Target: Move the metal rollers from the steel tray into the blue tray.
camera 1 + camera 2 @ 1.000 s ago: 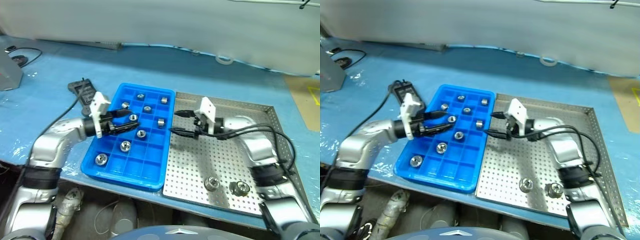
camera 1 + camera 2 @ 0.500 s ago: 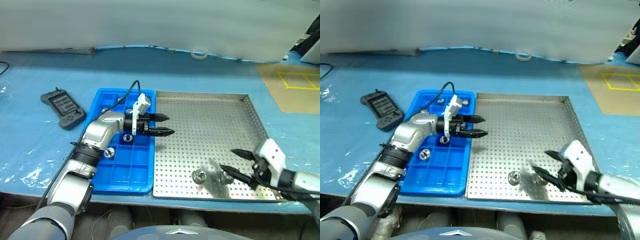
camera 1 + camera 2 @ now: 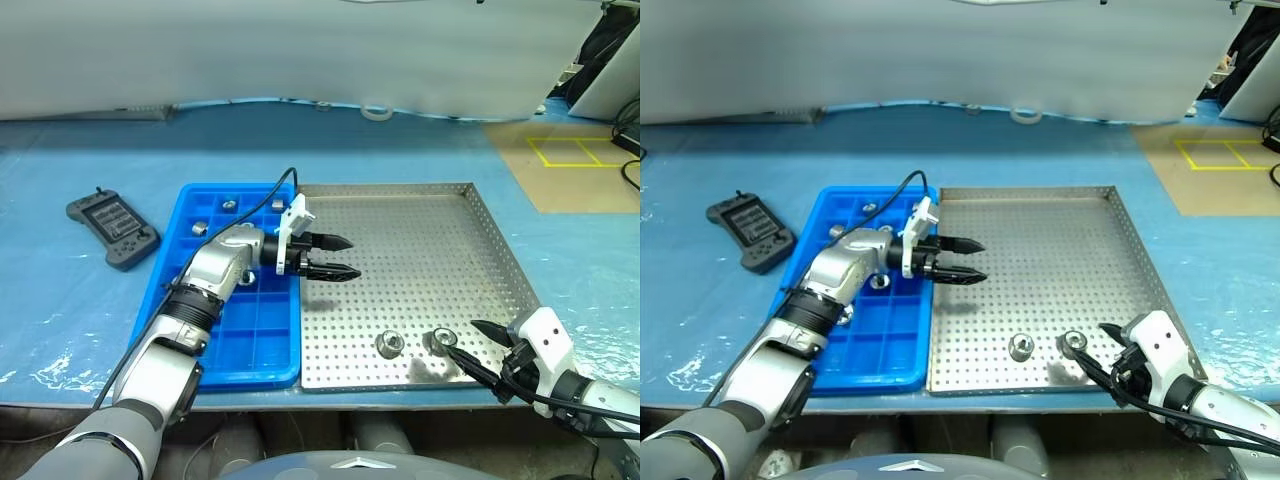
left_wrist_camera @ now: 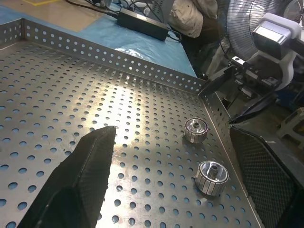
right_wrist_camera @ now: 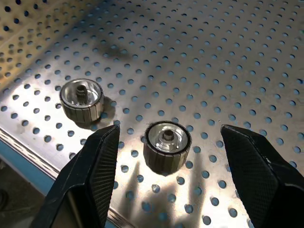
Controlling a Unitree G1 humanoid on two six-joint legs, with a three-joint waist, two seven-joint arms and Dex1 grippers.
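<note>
A black handheld controller (image 3: 113, 229) lies on the blue table cover (image 3: 60, 300), well to the left of the left gripper (image 3: 338, 257). Nearer that gripper, behind its wrist, sits the blue tray (image 3: 240, 350), with several metal rollers (image 3: 228, 205) in its far compartments. The left gripper itself reaches across the blue tray's right edge and hovers above the steel tray (image 3: 420, 240), pointing to the right with its two black fingers (image 3: 334, 242) spread apart and nothing between them. Ahead of it, toward the near right part of the steel tray, two rollers stand upright on the perforated floor, close to each other but apart: one roller (image 3: 389, 345) on the left and the other roller (image 5: 166, 146) just right of it. The right gripper (image 5: 168, 178) sits low at the steel tray's near right corner, fingers wide apart and empty. In the right wrist view the second roller stands directly between and just ahead of its fingertips, untouched, while the first lies beyond its left finger (image 5: 92, 166).
</note>
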